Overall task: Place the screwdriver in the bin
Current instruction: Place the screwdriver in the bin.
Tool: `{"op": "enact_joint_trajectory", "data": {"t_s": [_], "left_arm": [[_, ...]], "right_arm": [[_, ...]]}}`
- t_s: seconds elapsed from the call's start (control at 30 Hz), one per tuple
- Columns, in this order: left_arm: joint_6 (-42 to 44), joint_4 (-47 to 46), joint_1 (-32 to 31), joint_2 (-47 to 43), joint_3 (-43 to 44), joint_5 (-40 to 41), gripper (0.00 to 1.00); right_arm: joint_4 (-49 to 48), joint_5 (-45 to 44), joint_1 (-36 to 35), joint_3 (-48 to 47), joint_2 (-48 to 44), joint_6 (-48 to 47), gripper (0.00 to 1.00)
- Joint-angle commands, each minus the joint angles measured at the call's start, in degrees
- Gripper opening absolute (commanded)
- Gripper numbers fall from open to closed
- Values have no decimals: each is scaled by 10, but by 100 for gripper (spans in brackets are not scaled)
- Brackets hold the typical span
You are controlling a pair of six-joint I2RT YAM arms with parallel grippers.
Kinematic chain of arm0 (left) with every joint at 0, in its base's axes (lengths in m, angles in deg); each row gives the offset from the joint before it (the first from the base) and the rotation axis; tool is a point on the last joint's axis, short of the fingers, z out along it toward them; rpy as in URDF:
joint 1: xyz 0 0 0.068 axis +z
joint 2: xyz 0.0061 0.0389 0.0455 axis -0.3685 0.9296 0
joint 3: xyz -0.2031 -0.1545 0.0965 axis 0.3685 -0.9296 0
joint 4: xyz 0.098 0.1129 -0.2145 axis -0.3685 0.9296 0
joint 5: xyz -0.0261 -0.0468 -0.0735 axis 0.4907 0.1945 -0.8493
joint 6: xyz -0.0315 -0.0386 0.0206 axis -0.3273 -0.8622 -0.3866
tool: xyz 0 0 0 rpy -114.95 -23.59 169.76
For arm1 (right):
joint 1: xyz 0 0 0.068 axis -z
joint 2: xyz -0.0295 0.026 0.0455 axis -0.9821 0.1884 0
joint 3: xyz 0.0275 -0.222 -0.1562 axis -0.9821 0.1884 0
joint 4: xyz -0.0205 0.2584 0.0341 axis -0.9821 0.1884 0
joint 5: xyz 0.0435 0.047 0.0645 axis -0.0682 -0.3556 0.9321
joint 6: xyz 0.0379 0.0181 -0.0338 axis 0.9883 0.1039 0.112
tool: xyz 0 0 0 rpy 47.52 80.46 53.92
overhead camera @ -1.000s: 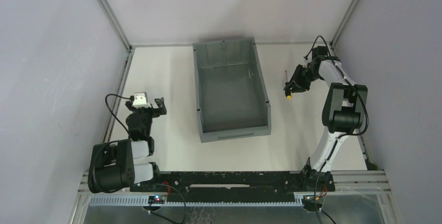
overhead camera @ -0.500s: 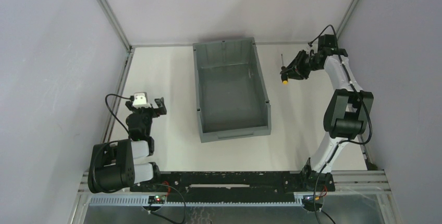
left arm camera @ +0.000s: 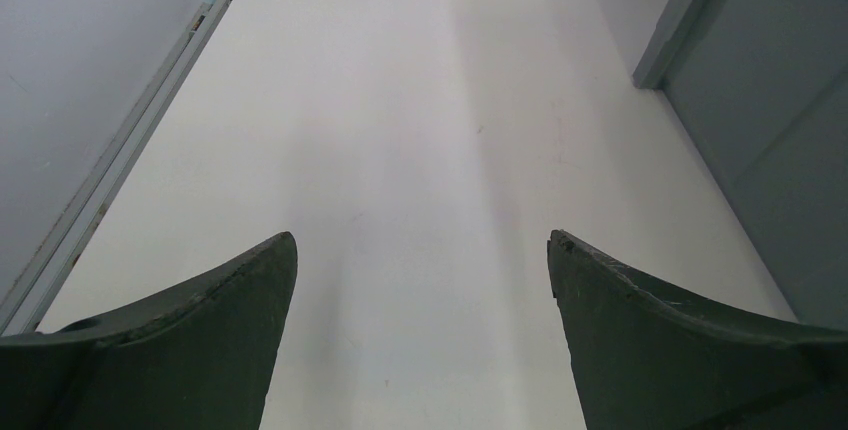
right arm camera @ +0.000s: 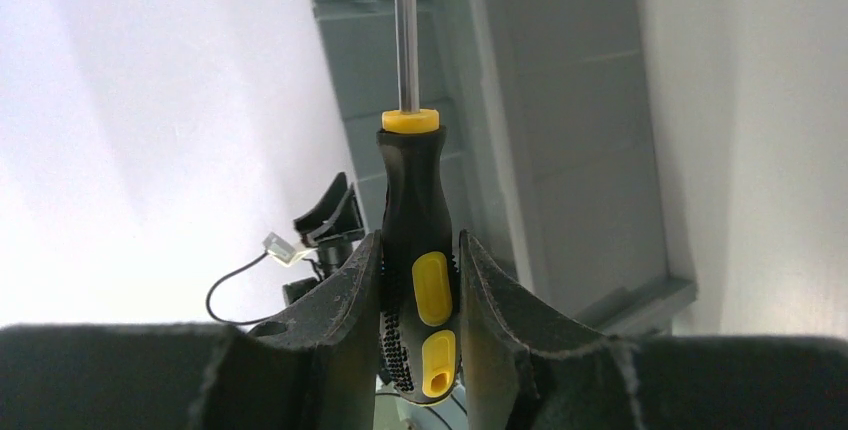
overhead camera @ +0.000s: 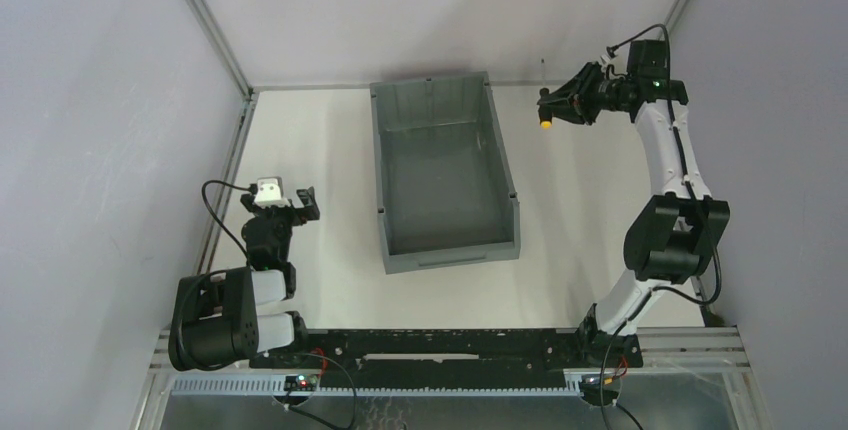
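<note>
The screwdriver [overhead camera: 545,121] has a black handle with yellow inserts and a thin metal shaft. My right gripper [overhead camera: 556,107] is shut on its handle and holds it in the air to the right of the bin's far right corner. In the right wrist view the fingers [right arm camera: 345,290] clamp the handle [right arm camera: 414,205] from both sides, and the shaft points away over the bin [right arm camera: 570,100]. The large grey bin [overhead camera: 510,185] stands in the middle of the table, nothing visible inside. My left gripper [overhead camera: 297,206] is open and empty, low at the left of the bin.
The bin's outer wall [left arm camera: 770,110] shows at the right of the left wrist view, beyond the open left gripper [left arm camera: 422,242]. Metal frame rails [overhead camera: 232,155] run along the table's left and right edges. Grey walls enclose the back and sides.
My right arm has risen and swung toward the back of the table, carrying the screwdriver up with it. The left arm has not moved.
</note>
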Motion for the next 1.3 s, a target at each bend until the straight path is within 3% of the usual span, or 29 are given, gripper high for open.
{"op": "enact_joint_trajectory", "data": {"t_s": [0.0,0.53,1.27], "left_arm": [[-7,-24,-2,-7,22,3,100],[-7,-23,-2,-7,22,3,100],[-7,-24,-2,-7,22,3,100]], "right_arm": [[-37,29,-1,-35,-42,59,0],[47,-68,-77,-196,-43,64,0],[142,-315,-311,-323,54,-4,0]]}}
